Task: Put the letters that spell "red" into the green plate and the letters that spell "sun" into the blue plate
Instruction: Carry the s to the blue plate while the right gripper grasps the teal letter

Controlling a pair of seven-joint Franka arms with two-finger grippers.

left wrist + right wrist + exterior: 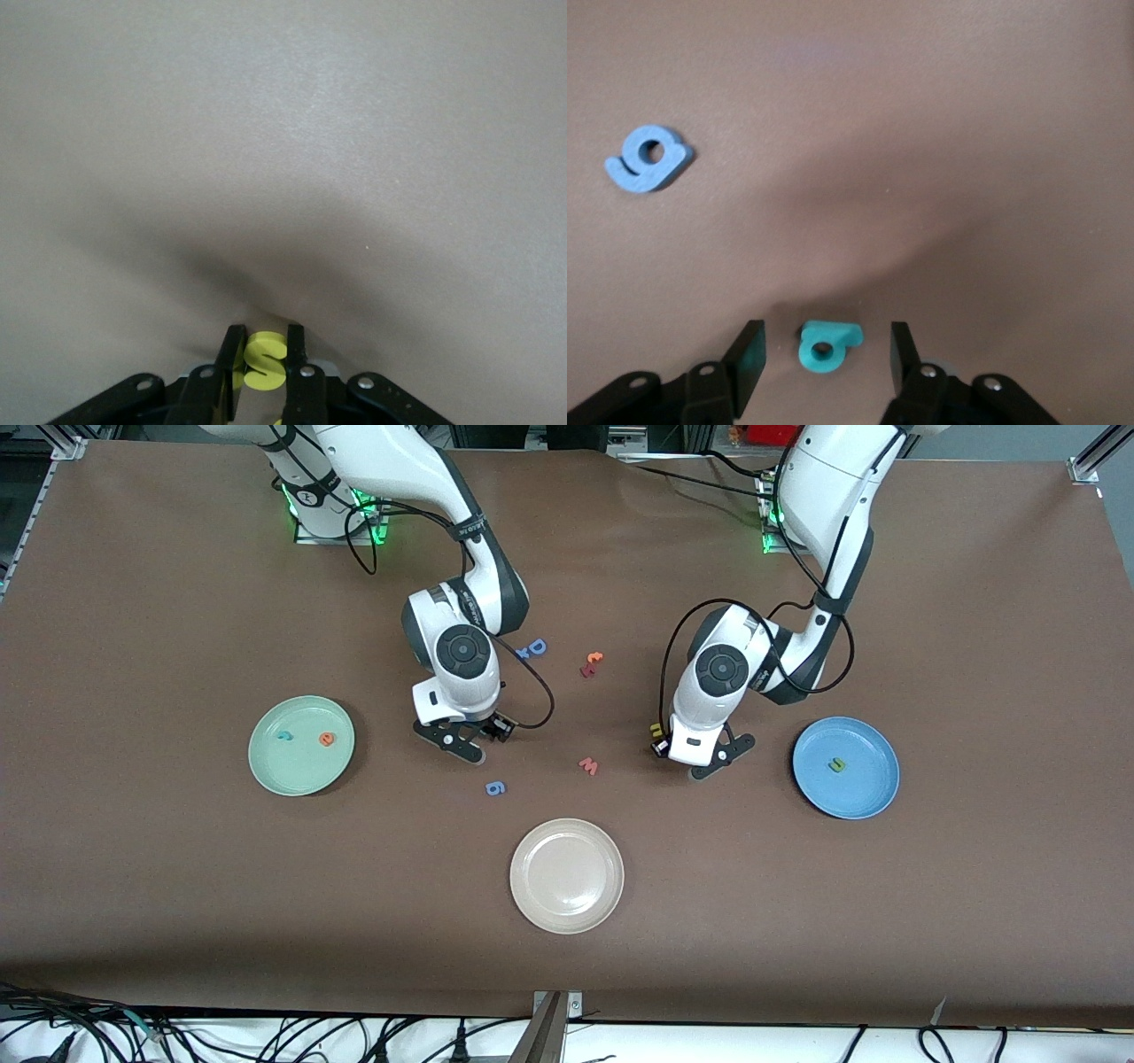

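Risk first: left gripper (pixel 264 372) low at the surface between the pinkish-red "w" (pixel 588 765) and the blue plate (pixel 864 802), fingers (pixel 229 359) clenched on the yellow "s" (pixel 265 359); thin foam pinched at its edge, so likely to twist or pop out on the lift, or to cling to a pad at release and miss the plate; second yellow letter (pixel 657 730) just beside that hand, easily nudged or dragged along. Right gripper (pixel 824 363) down near the blue "g" (pixel 648 159), fingers released and straddling the teal "d" (pixel 826 343) flat on the surface; letter roughly centred between them, so well placed to be pinched; blue "g" close enough to be taken by mistake on a retry. Containers: green plate (pixel 270 775) at the right arm's end holding a small teal letter (pixel 284 736) and the orange "e" (pixel 327 739); blue plate at the left arm's end holding one green u/n letter (pixel 836 763); cream-white plate (pixel 567 917) nearest the front camera, nothing seen in it. Blue "D" (pixel 536 646) and an orange-and-red pair (pixel 591 664) loose nearer the bases.
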